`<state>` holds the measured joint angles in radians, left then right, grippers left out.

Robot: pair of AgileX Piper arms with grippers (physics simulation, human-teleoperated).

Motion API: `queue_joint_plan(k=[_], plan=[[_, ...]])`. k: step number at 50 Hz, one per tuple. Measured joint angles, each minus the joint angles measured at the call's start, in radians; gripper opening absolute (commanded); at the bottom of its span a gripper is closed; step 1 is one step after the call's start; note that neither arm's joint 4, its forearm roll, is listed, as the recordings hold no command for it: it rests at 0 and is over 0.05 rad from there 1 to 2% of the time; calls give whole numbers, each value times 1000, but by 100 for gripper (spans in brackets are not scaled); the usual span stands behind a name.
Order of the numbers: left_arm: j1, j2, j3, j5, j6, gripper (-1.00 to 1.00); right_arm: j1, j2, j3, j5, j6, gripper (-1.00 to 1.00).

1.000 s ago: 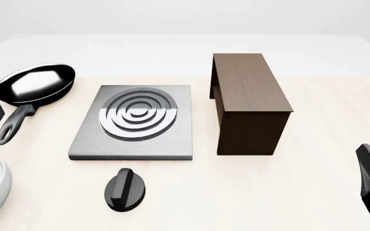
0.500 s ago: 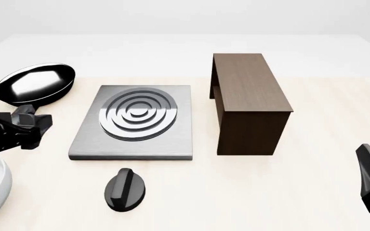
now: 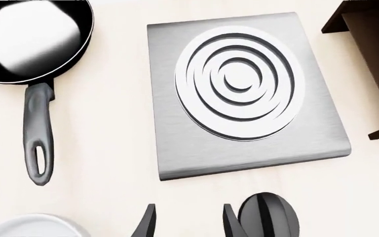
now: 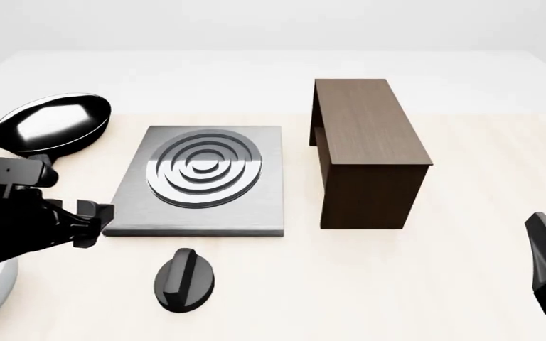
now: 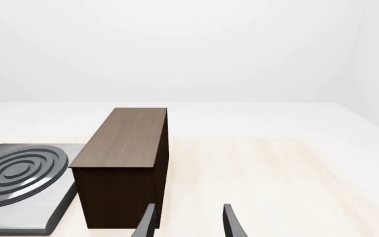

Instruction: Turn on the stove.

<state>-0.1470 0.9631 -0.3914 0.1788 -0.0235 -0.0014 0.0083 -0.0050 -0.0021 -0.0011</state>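
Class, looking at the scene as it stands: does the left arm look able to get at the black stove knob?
Probably yes. The left gripper is open and sits beside the knob, with only bare table between them; the frying pan lies farther back, out of the path.

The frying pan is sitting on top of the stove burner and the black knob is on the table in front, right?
Not quite. The frying pan isn't on the burner; it sits on the table to the left of the stove, as the front view shows. The burner is bare. The black knob is indeed on the table in front of the stove.
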Motion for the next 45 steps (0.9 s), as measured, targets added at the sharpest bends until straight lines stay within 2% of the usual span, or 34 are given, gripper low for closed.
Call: queue_joint_plan(k=[28,45], plan=[[-130,115,100,-88,-120,100,0,0,0,0,0,100],[-247,229,149,-187,-240,100,0,0,0,0,0,100]])
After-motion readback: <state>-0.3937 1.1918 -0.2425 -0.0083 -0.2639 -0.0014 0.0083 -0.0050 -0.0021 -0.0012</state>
